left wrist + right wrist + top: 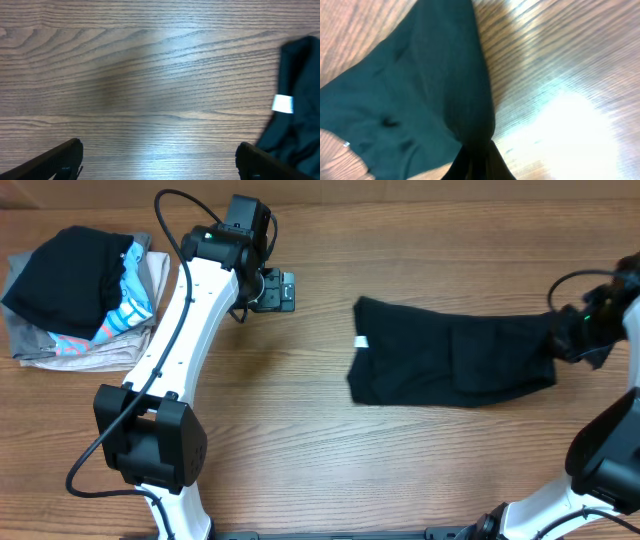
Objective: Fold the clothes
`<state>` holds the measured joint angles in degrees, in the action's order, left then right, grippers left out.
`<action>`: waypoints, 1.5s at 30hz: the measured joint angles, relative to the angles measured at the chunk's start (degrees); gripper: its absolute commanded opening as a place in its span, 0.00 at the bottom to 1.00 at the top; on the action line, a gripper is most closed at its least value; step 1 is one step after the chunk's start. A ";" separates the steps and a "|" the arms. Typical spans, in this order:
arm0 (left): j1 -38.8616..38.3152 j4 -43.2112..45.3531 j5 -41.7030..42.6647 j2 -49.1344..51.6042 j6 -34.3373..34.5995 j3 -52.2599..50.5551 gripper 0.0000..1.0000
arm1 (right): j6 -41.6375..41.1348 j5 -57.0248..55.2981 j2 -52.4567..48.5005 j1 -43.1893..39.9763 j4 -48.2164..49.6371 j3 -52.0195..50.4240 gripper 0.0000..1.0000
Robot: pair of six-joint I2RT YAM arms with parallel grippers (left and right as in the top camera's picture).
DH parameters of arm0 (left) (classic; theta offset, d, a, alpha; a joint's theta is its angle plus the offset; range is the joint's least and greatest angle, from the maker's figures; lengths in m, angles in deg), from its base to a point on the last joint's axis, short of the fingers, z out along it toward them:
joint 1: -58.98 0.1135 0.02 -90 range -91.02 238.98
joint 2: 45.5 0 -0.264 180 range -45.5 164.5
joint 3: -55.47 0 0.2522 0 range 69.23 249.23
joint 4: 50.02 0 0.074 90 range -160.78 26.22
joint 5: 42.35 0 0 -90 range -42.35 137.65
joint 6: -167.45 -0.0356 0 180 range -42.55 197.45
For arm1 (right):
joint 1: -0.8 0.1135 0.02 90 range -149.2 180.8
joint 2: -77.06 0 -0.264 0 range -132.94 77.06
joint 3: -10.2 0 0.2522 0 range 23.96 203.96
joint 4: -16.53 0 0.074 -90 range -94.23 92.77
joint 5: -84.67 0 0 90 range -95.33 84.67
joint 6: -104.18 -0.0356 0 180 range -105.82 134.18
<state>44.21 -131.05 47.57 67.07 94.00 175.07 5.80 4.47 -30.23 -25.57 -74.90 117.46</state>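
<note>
**Claws at a large plain black short-sleeved T-shirt of soft fabric [450, 365]**

The right claw [572, 330] is clamped shut on the shirt's right end. In its wrist view the cloth gathers to a narrow bunch between the fingers and fans out from there. The rest of the shirt lies as a long band across the right half of the brown wood-grain table [400, 240], with a small white label [361, 343] at its left edge. The left claw [283, 290] hovers wide open, well apart from that edge, holding nothing. A pile of folded grey and turquoise-patterned garments [80, 300] sits at far left.

The fabric looks light and limp, so it will likely sag and crease wherever unsupported. Pinching corners or hem edges should fold it more squarely than bunching the middle.
</note>
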 measured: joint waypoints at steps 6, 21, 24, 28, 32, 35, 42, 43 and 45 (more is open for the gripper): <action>0.00 0.00 0.00 0.00 0.00 0.00 1.00 | -0.42 -0.31 0.00 2.97 -6.60 7.54 0.04; 0.00 -0.02 0.00 0.00 0.02 0.00 1.00 | 1.73 -1.25 0.00 26.60 -6.08 8.66 0.04; 0.00 -0.02 0.00 0.00 0.02 0.00 1.00 | 1.99 -1.31 0.02 30.75 -3.19 5.51 0.04; 0.00 0.00 0.00 0.00 0.02 0.00 1.00 | 1.49 -1.22 0.02 34.82 4.59 -0.94 0.04; 0.00 -0.02 0.00 0.00 0.02 0.00 1.00 | -0.26 -1.20 0.02 37.86 12.55 -6.95 0.04; 0.00 -0.02 0.00 0.00 0.02 0.00 1.00 | -1.86 -1.03 0.00 39.69 18.38 -10.49 0.04; 0.00 -0.02 0.00 0.00 0.00 0.00 1.00 | -3.67 1.64 0.00 42.29 23.65 -13.33 0.04; 0.00 -0.02 0.00 0.00 0.02 0.00 1.00 | -3.82 1.97 0.00 42.56 24.04 -13.33 0.04; 0.00 0.00 0.00 0.00 0.02 0.00 1.00 | -4.13 2.25 0.00 42.64 24.09 -13.35 0.04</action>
<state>44.21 -131.05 47.57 67.07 94.02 175.07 1.67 6.72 -30.23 17.07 -50.82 104.10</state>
